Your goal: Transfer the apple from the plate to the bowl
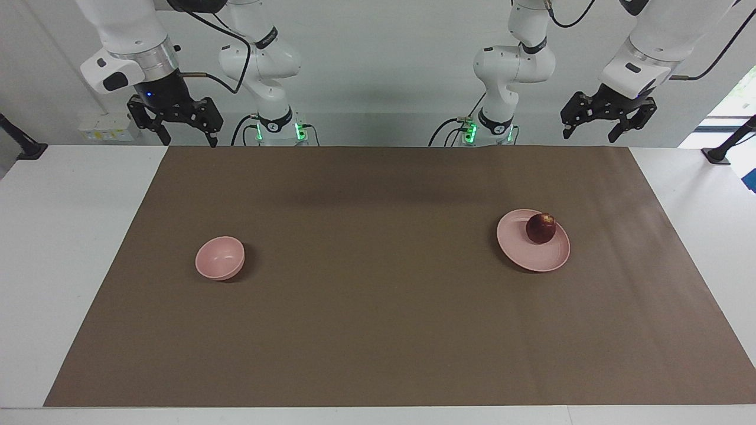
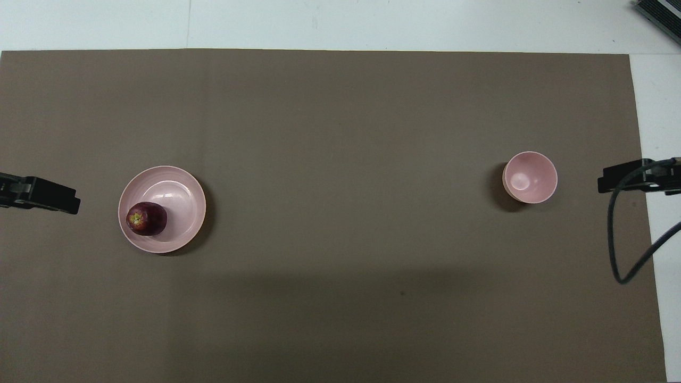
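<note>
Grippers both hang raised at the robots' end, fingers spread, holding nothing: right gripper [image 1: 184,137], left gripper [image 1: 592,133]. Bowl [image 1: 220,258] sits toward the right arm's end; apple [image 1: 541,228] rests on the plate [image 1: 531,251] toward the left arm's end.

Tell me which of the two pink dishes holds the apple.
The wide, shallow plate at the left arm's end of the table holds the apple. The small deep bowl at the right arm's end has nothing in it.

cut off by overhead edges: left gripper [image 2: 40,194], right gripper [image 2: 638,178] | hidden: plate [image 1: 520,248] surface under apple [image 1: 541,228]
</note>
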Controlling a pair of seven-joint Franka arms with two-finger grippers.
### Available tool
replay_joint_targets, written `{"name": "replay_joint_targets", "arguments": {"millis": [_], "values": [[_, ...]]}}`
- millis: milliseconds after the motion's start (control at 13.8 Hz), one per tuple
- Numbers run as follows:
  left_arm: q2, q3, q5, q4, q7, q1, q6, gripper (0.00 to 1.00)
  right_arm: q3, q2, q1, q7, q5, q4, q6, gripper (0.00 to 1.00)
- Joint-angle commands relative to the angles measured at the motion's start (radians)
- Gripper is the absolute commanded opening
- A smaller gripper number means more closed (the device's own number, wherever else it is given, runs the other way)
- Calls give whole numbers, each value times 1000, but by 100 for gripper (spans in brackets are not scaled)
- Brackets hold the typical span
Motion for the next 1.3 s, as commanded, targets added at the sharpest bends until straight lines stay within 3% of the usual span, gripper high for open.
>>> {"name": "replay_joint_targets", "arguments": {"millis": [0,1227], "values": [[-9,1,11,-11,7,2,-10,100,5,-14,-15,-29,19,-14,16,100],[-9,15,11,-6,3,4,-16,100,5,-14,-15,-29,19,-14,16,100]]}}
